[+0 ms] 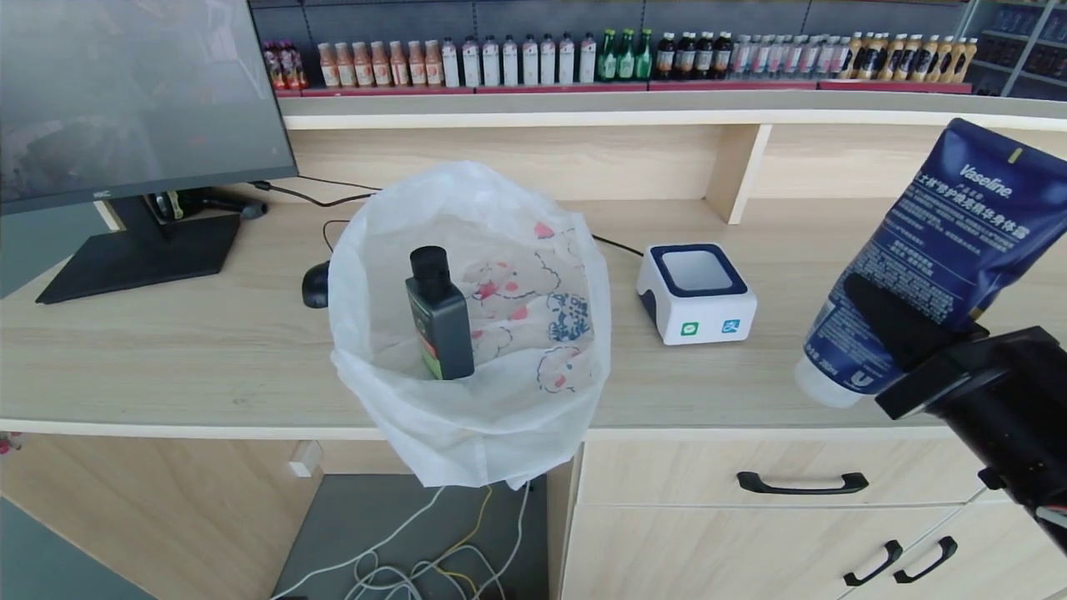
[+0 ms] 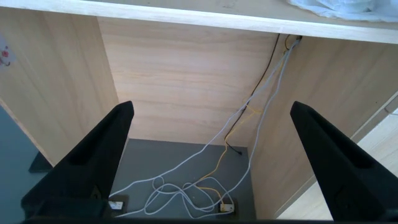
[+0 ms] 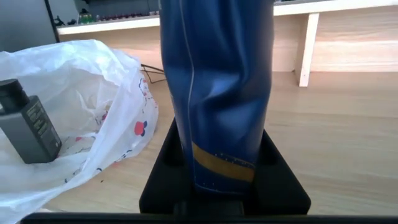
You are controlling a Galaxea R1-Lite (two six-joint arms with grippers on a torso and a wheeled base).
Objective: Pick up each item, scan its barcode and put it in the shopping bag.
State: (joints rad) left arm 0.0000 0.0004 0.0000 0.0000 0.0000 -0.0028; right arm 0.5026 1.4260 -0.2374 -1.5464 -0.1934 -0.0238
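Shop shelving is seen behind the wooden bench [image 1: 167,358]. A blue tube [image 1: 942,250] is clamped in the fingers of the right gripper [image 1: 900,333], held up right of the scanner [image 1: 696,292]. Scan step, probably: its barcode would need facing the scanner, then it's the shopping bag [image 1: 533,367], dark bottle [image 1: 438,321] already inside. The left gripper [image 2: 211,168] is parked in front of the bench, fingers apart. That barcode can't be made out.

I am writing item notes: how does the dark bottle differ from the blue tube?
The dark bottle stands in the shopping bag, cap up; the blue tube is held tilted by the right hand, cap down. The dark bottle is grey-black, the blue tube blue with a white cap. Both carry print.
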